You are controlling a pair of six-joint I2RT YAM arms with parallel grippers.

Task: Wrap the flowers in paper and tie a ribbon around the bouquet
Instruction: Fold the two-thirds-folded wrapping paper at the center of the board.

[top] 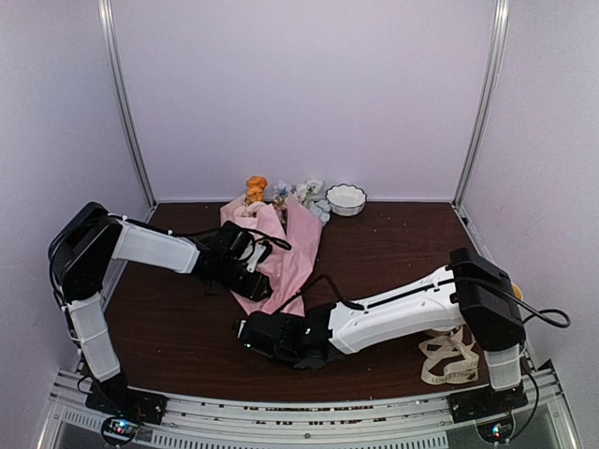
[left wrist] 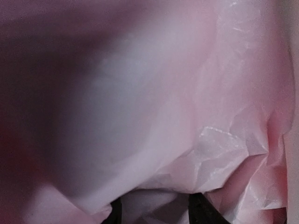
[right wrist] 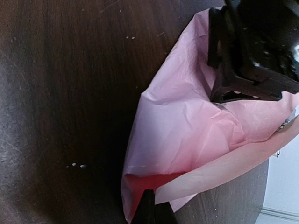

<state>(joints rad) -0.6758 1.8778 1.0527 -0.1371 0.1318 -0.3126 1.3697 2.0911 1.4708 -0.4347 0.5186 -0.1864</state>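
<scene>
left gripper [top: 257,285]: jaws half-spread, the paper [top: 292,251] bunched between them; i can't tell if it's clamped
right gripper [right wrist: 149,207]: clenched, tips at the paper's near end

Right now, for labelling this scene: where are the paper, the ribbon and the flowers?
paper [top: 292,251], top view, middle of the pink wrap.
ribbon [top: 447,375], top view, lower band of the loose pile.
flowers [top: 255,187], top view, the orange bloom.

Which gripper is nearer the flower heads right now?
Left. The left gripper sits on the pink paper midway along the cone, short of the flower heads; the right gripper is at the paper's narrow near end, farther from them.
</scene>
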